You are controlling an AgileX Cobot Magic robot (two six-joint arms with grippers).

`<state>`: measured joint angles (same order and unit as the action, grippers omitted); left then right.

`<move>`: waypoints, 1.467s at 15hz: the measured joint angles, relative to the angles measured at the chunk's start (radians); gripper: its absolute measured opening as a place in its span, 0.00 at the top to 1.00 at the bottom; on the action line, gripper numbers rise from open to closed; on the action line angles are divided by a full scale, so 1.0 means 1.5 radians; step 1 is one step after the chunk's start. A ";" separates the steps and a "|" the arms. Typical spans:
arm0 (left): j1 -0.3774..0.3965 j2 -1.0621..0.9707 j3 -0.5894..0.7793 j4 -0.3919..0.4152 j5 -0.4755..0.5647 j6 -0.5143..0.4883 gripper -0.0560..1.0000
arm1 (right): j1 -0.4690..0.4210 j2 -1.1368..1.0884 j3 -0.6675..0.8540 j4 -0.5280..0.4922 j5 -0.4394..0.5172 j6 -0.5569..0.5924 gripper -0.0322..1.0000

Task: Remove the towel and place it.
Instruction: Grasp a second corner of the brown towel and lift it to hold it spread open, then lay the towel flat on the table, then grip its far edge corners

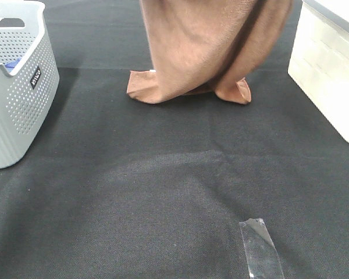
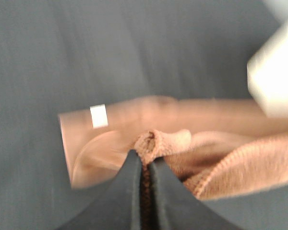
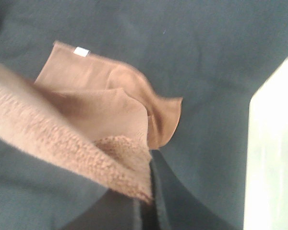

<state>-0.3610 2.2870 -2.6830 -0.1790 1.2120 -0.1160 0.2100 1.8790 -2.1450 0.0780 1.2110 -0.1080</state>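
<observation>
The brown towel (image 1: 203,46) hangs from above the exterior high view's top edge, its lower end resting folded on the black table near the back. Both grippers are out of that view. In the left wrist view my left gripper (image 2: 145,163) is shut on a bunched top edge of the towel (image 2: 216,163), with the white tag (image 2: 99,116) on the part lying below. In the right wrist view my right gripper (image 3: 146,191) is shut on another edge of the towel (image 3: 86,110), its tag (image 3: 81,51) far below.
A grey perforated basket (image 1: 17,99) with a bit of blue fabric (image 1: 11,64) inside stands at the left. A white bin (image 1: 331,70) stands at the right, also in the right wrist view (image 3: 271,158). A strip of clear tape (image 1: 260,249) lies near the front edge.
</observation>
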 joint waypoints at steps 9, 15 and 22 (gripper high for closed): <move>-0.119 -0.335 0.510 0.059 0.000 0.009 0.94 | 0.000 -0.335 0.418 -0.011 0.005 0.011 0.96; -0.141 -0.541 0.819 0.041 -0.036 -0.001 0.94 | 0.009 -0.513 0.667 0.074 -0.005 0.035 0.96; -0.141 -0.713 1.032 -0.025 -0.061 0.011 0.94 | 0.009 -0.665 0.844 0.189 -0.010 0.027 0.96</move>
<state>-0.5720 1.2180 -1.1350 -0.2170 1.1210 -0.1000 0.2230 0.8810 -0.8790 0.3620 1.1960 -0.0670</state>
